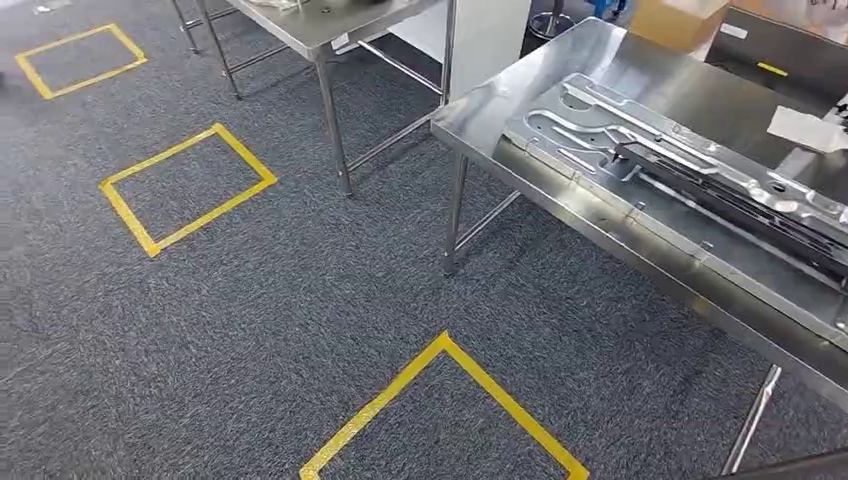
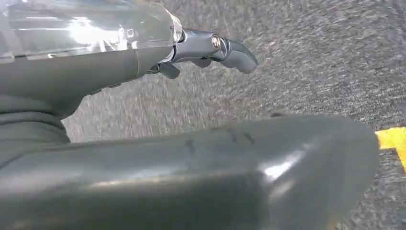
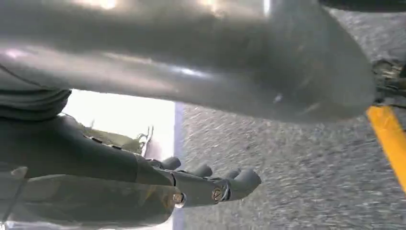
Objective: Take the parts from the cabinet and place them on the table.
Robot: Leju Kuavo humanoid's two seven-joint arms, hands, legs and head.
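Note:
A steel table (image 1: pixel 480 115) stands at the right in the head view. On it lies a flat silver metal panel (image 1: pixel 590 125) with cut-out slots, and a long black rail (image 1: pixel 740 195) lies along the panel. My left hand (image 2: pixel 158 62) hangs over grey carpet, its dark fingers (image 2: pixel 225 48) stretched out and apart from the thick thumb (image 2: pixel 239 163), with nothing in it. My right hand (image 3: pixel 143 177) hangs over the carpet the same way, fingers (image 3: pixel 225 184) straight, thumb (image 3: pixel 215 62) apart, holding nothing.
A second steel table (image 1: pixel 310 30) stands at the back. Yellow tape squares (image 1: pixel 185 185) mark the carpet, one of them close in front (image 1: pixel 445 400). A white sheet (image 1: pixel 805 128) lies on the right table, and a cardboard box (image 1: pixel 675 20) sits behind it.

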